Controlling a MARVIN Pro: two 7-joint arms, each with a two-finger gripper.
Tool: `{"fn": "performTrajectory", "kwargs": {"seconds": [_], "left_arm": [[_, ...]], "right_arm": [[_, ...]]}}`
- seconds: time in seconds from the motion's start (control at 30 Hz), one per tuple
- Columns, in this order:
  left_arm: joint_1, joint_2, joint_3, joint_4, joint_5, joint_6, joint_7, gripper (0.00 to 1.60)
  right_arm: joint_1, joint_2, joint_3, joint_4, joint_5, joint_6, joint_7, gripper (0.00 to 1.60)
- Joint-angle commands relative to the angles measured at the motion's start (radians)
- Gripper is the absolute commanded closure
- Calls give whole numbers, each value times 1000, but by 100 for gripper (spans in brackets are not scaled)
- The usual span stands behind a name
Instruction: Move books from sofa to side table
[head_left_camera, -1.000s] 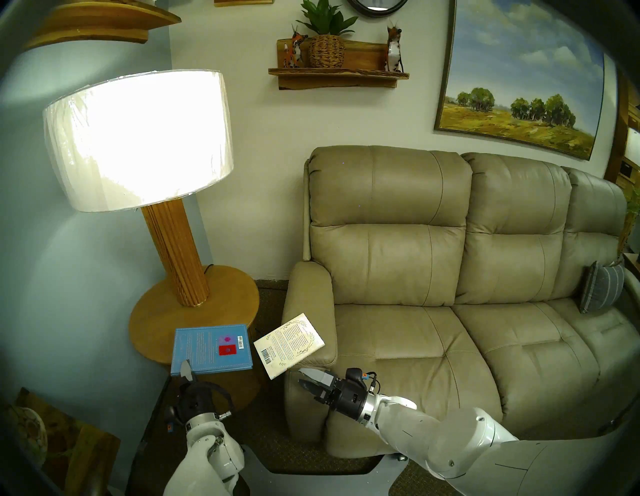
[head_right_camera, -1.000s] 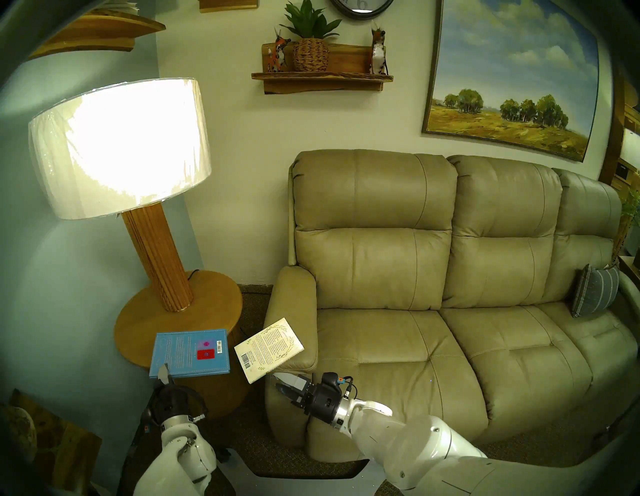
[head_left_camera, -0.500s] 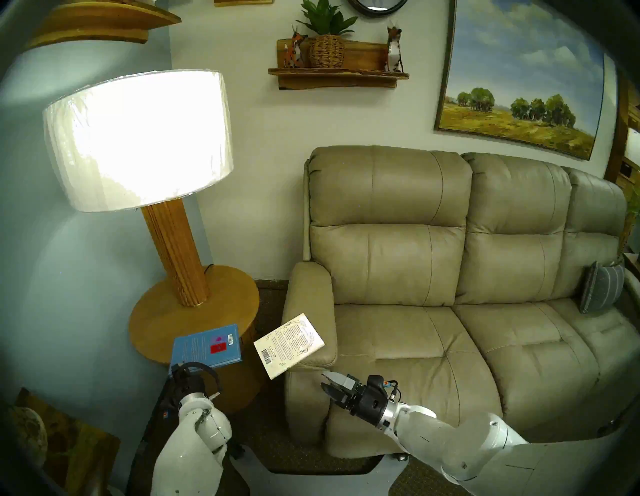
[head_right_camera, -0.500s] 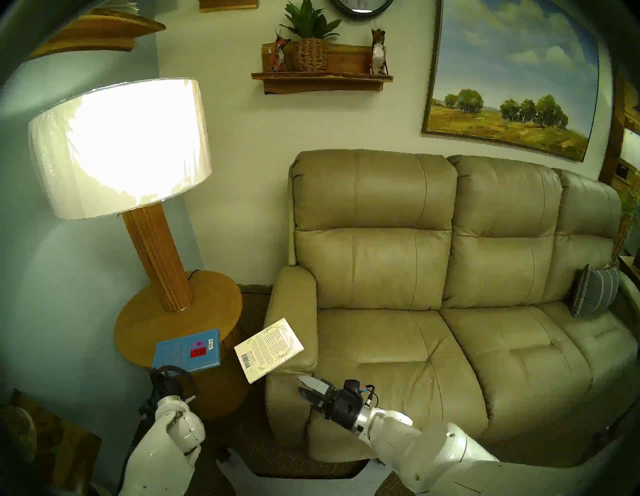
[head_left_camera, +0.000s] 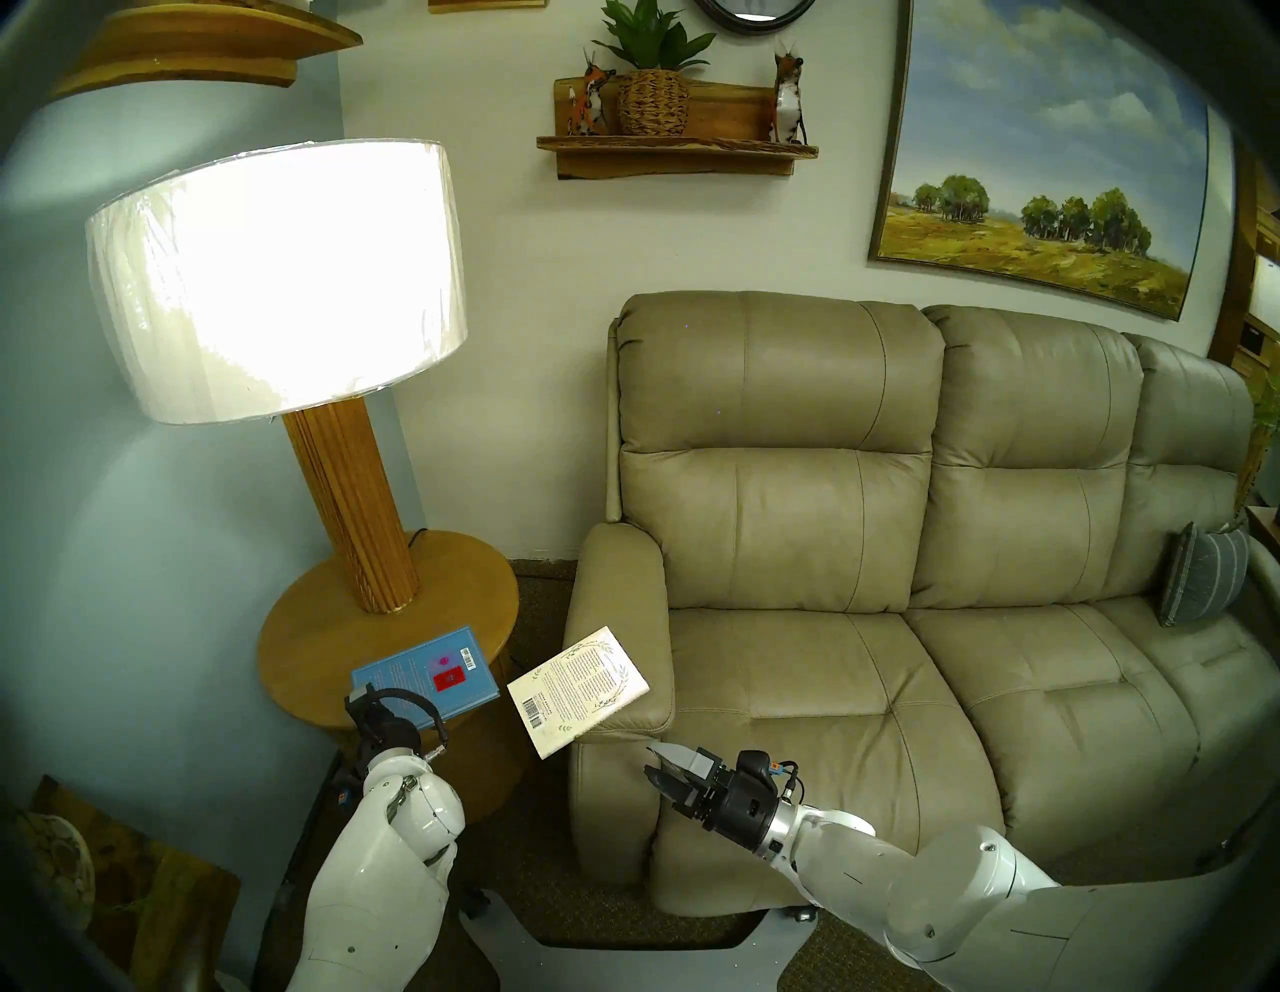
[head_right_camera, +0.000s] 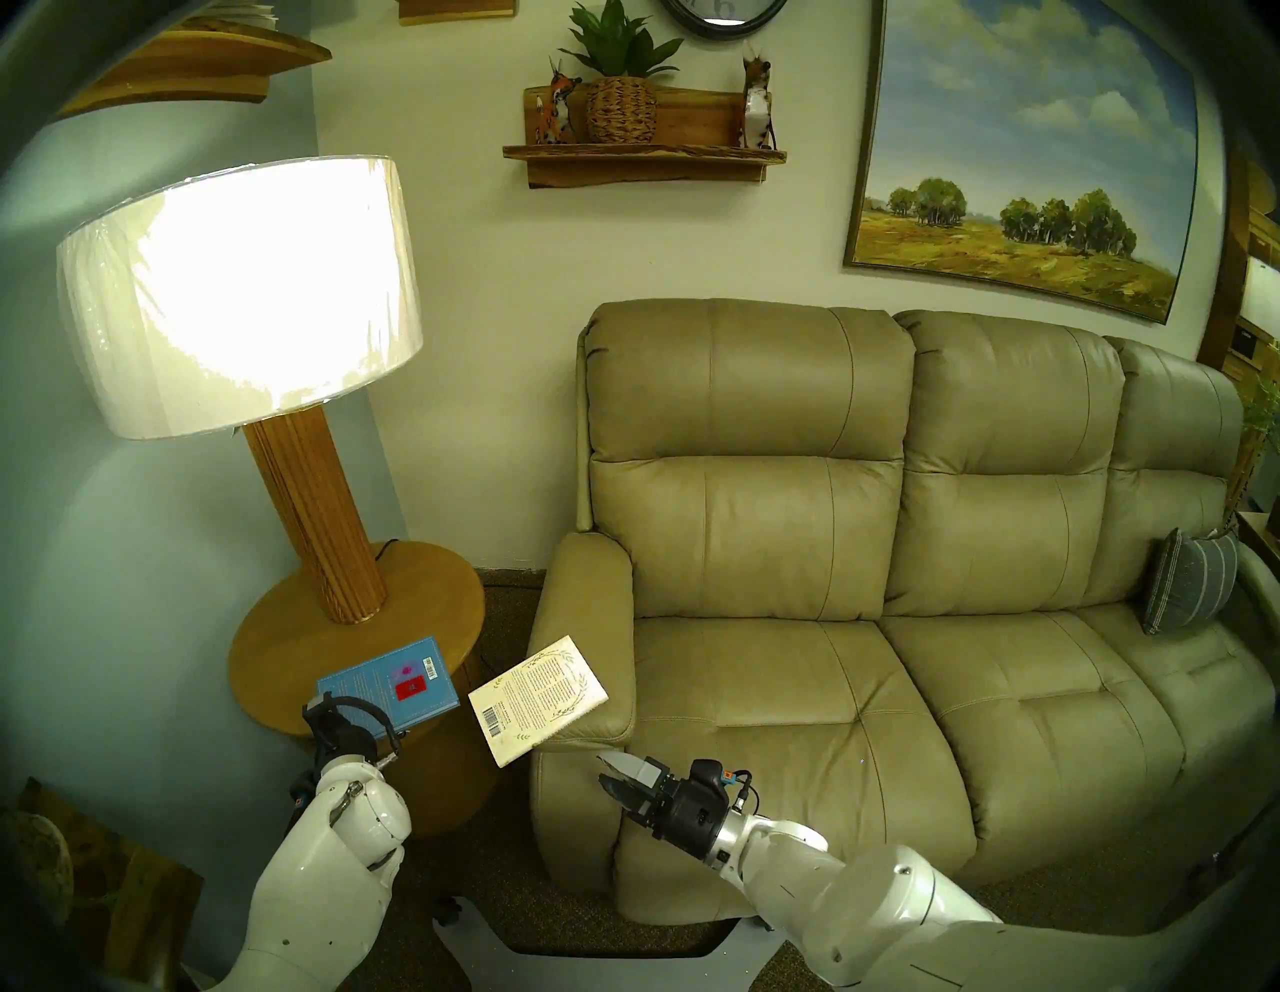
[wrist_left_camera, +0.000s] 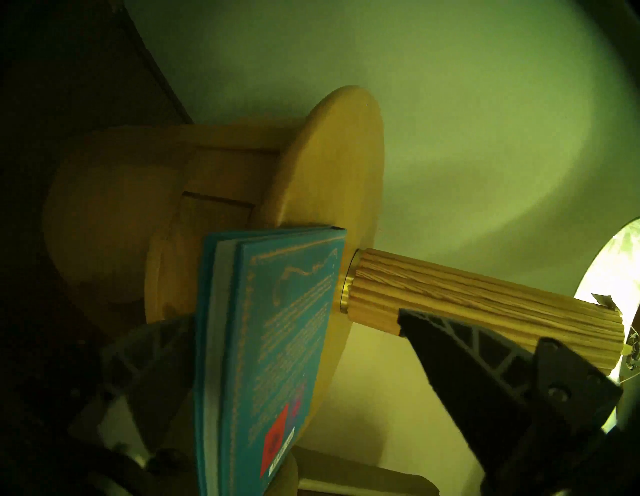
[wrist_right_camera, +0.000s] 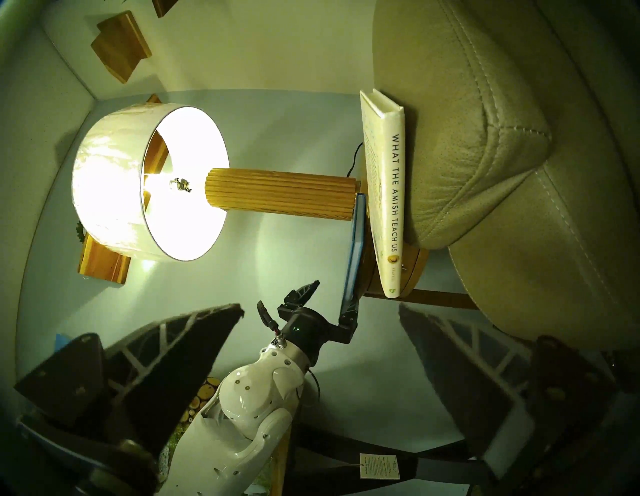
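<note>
The light-blue book (head_left_camera: 426, 675) lies flat on the front of the round side table (head_left_camera: 325, 644), its near corner past the table's edge. My left gripper (head_left_camera: 360, 696) is open at that corner. In the left wrist view one finger (wrist_left_camera: 152, 346) is under the book (wrist_left_camera: 277, 329) and the other finger (wrist_left_camera: 450, 346) stands well clear above its cover. The cream book (head_left_camera: 578, 689) lies on the sofa (head_left_camera: 831, 693) armrest, overhanging it toward the table. My right gripper (head_left_camera: 651, 758) is open and empty at the armrest's front, just below that book (wrist_right_camera: 384, 194).
A lit lamp (head_left_camera: 277, 277) with a thick wooden stem (head_left_camera: 353, 512) stands on the back half of the table. A narrow carpeted gap (head_left_camera: 537, 603) separates table and sofa. A grey cushion (head_left_camera: 1202, 578) sits at the sofa's far right.
My left gripper carried the blue book forward and down onto the table and opened off it. My right gripper drew back a little to the right, then stayed still.
</note>
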Motion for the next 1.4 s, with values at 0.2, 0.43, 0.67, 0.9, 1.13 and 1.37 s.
{"fn": "performTrajectory", "kwargs": {"seconds": [0.2,0.43,0.67,0.9,1.13,1.37], "left_arm": [[62,-33,-52,-187,-81,-10,67,0],[30,-25,-110,-148,-187,28,176,0],[-19,-4,-173,-146,-252,31,240,0],[-112,34,-179,-32,-265,8,289,0],[-127,6,-146,-15,-243,19,275,0],[5,-36,-101,-129,-203,15,230,0]], "right_arm": [[13,-5,-16,3,24,-8,15,0],[9,-4,-28,3,36,-12,15,0],[10,-6,-32,3,42,-14,15,0],[8,-9,-37,3,45,-14,15,0],[16,-15,-40,3,61,-10,15,0],[21,-38,-56,3,63,-9,15,0]]}}
